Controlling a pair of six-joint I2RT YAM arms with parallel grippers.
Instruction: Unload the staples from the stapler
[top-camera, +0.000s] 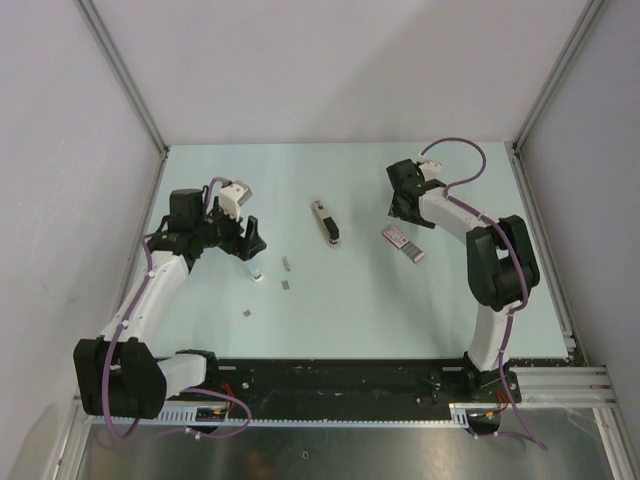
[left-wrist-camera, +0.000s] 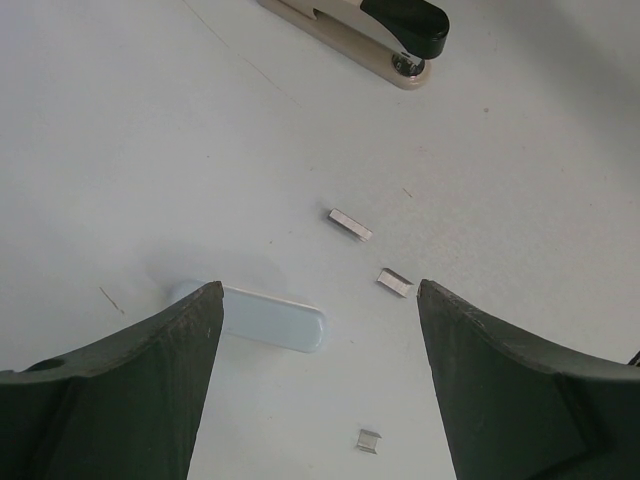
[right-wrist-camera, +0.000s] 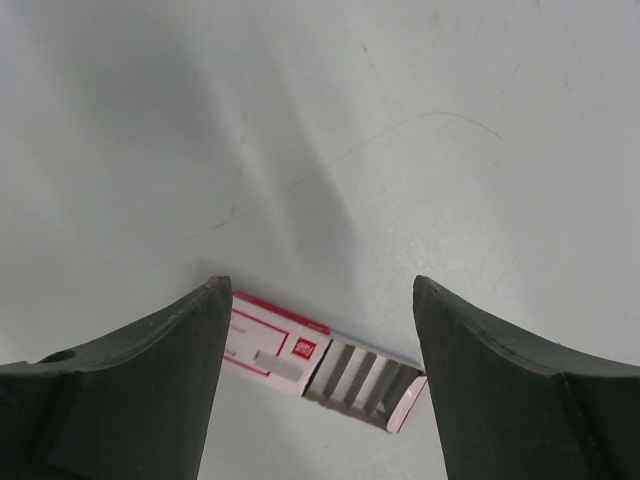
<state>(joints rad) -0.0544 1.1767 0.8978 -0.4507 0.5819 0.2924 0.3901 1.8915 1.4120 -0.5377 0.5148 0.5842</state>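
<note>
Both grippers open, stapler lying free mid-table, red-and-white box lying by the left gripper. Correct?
No: the box lies by the right gripper, as the right wrist view shows. Both grippers are open, the left gripper is near loose staples, and the stapler lies free mid-table.

Shiny metal staples (left-wrist-camera: 350, 224); glossy plastic stapler (left-wrist-camera: 375, 35)

A partly open pink-and-white box (right-wrist-camera: 320, 365) lies on the pale table (top-camera: 400, 310), well apart from a white bit (left-wrist-camera: 270, 318).

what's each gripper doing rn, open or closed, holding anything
Left gripper: open, holding nothing.
Right gripper: open, holding nothing.
</note>
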